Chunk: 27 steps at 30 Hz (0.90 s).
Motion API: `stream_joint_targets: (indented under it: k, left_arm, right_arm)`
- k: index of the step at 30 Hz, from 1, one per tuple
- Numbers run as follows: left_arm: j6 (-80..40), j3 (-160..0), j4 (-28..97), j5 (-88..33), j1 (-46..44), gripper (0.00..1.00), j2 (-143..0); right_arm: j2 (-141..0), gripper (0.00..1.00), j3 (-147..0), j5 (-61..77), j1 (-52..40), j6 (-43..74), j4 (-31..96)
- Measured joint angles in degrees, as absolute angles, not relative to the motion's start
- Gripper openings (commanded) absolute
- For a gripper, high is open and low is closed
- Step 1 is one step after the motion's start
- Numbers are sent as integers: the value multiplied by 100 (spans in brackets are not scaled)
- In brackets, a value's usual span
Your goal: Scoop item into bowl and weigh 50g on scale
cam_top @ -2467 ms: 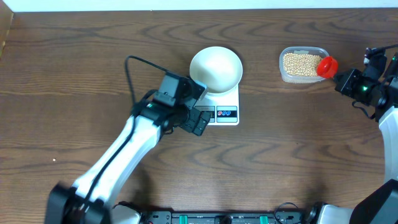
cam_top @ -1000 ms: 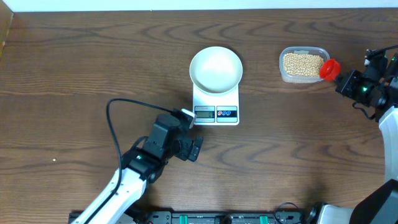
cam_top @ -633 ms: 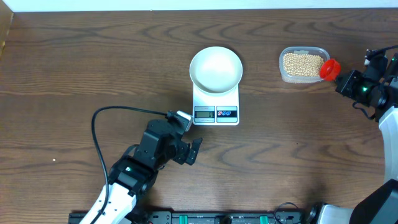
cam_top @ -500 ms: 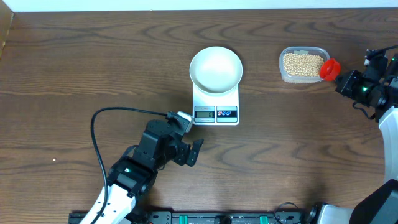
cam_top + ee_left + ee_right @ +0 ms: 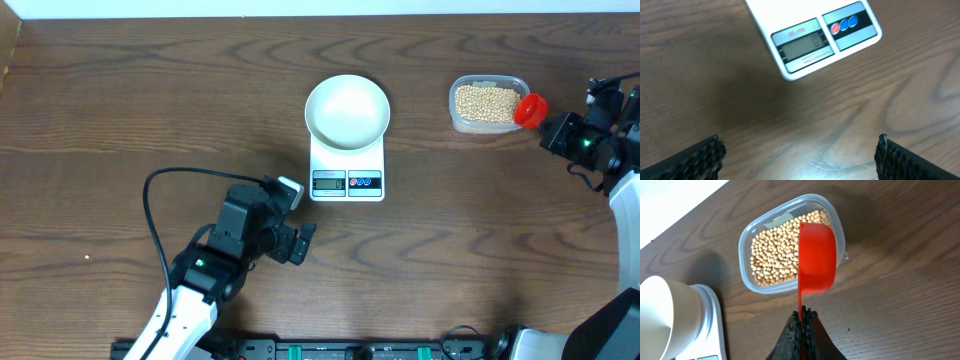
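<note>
Lower left of the overhead view, the left fingers stand spread wide with nothing between them, above bare worktop just short of the scale. They are best kept off the scale, since a nudge would spoil the reading. At centre sits one scale with one grey display and three coloured buttons, one red and two blue. On it rests one white bowl, with no beans in it. At the upper right, one clear tub holds the beans, far too many to count. The right fingers are pressed together on the thin handle of the one red scoop, whose cup hangs over the tub's right end. To scoop well, I would tip the cup's lip down into the beans, take a modest load, level it before lifting, then carry it to the bowl and pour slowly, watching the display.
</note>
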<state>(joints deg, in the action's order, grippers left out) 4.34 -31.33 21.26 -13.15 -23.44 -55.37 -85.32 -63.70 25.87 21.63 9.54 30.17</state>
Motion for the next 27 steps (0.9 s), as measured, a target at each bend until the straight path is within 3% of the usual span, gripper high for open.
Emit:
stream_joint_targets:
  k: [27]
  left_arm:
    - [495,-3133,1564,-1514,-2285,98,-5835]
  right_arm:
    - [-8532,1,-6370,2585,2163,847,3017]
